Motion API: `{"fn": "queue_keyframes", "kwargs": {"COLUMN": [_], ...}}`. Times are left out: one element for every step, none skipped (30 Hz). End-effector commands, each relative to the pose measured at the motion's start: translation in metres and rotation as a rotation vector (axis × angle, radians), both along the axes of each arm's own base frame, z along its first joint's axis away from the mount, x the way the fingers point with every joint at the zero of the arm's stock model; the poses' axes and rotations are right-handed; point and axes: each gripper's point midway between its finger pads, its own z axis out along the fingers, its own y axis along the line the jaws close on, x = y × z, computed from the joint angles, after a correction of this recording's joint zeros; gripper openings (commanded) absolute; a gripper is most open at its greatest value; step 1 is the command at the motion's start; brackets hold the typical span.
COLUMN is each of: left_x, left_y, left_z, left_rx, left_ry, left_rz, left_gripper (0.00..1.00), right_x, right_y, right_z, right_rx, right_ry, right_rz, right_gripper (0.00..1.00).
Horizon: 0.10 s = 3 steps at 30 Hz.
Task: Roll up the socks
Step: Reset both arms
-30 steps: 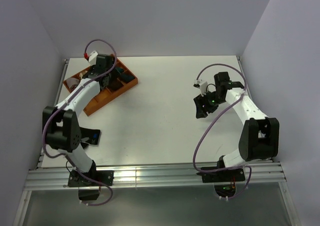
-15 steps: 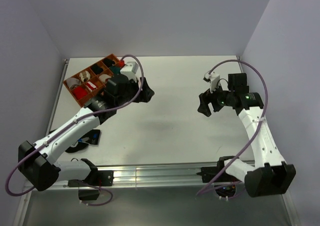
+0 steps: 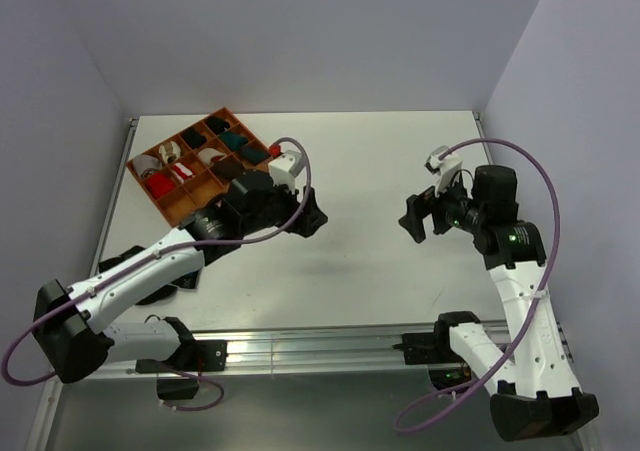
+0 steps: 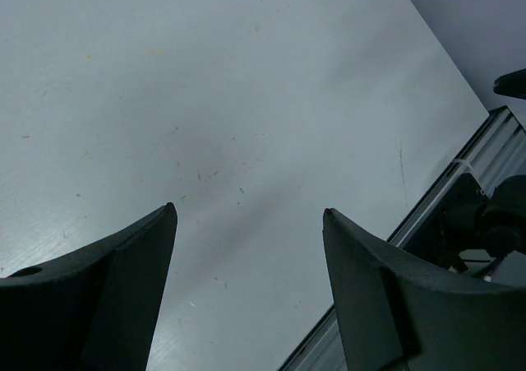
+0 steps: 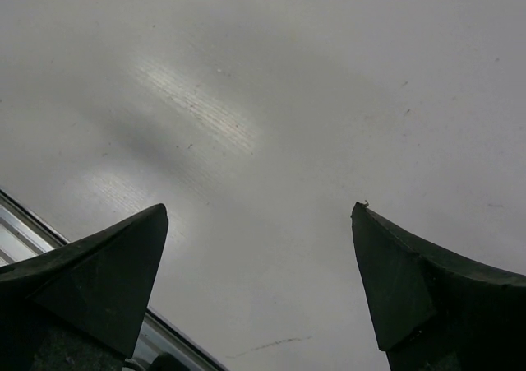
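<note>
A dark brown sock bundle shows in the orange tray. A dark flat thing [image 3: 165, 283] lies near the table's left front edge, partly under the left arm; I cannot tell what it is. My left gripper [image 3: 316, 219] is open and empty over the middle of the white table [image 3: 350, 161]. In the left wrist view the left gripper [image 4: 246, 210] frames only bare tabletop. My right gripper [image 3: 411, 221] is open and empty, raised over the right half. In the right wrist view the right gripper [image 5: 260, 206] also shows only bare table.
An orange divided tray [image 3: 168, 203] stands at the back left, holding red, white, teal and dark sock bundles. Grey walls close the table on three sides. A metal rail [image 3: 320, 346] runs along the front edge and shows in the left wrist view [image 4: 460, 173].
My left arm has swung from over the orange tray out to the table's middle, uncovering the tray. My right arm has shifted slightly right. Both grippers stay open.
</note>
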Motion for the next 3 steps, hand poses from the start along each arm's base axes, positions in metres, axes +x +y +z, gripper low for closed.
{"fn": "queue_keyframes", "kwargs": {"left_x": [-0.005,-0.006,-0.0091], "left_y": [-0.0049,-0.0052,-0.0048], "left_z": [0.0322,0.0321,0.0327], "left_rx": [-0.047,-0.046,-0.049], "left_ry": [-0.071,-0.072,-0.076], "left_rz": [-0.037,-0.039,-0.044], "left_gripper": [0.77,0.77,0.77], "right_x": [0.0087,0.0095,0.0091], "right_y": [-0.0002,-0.0011,-0.0011], "right_z": [0.005,0.0064,0.0085], "right_rx": [0.031,0.033,0.043], "right_ry": [-0.022,-0.031,-0.037], "right_rz": [-0.034,-0.044,-0.054], "right_gripper": [1.0,1.0,1.0]}}
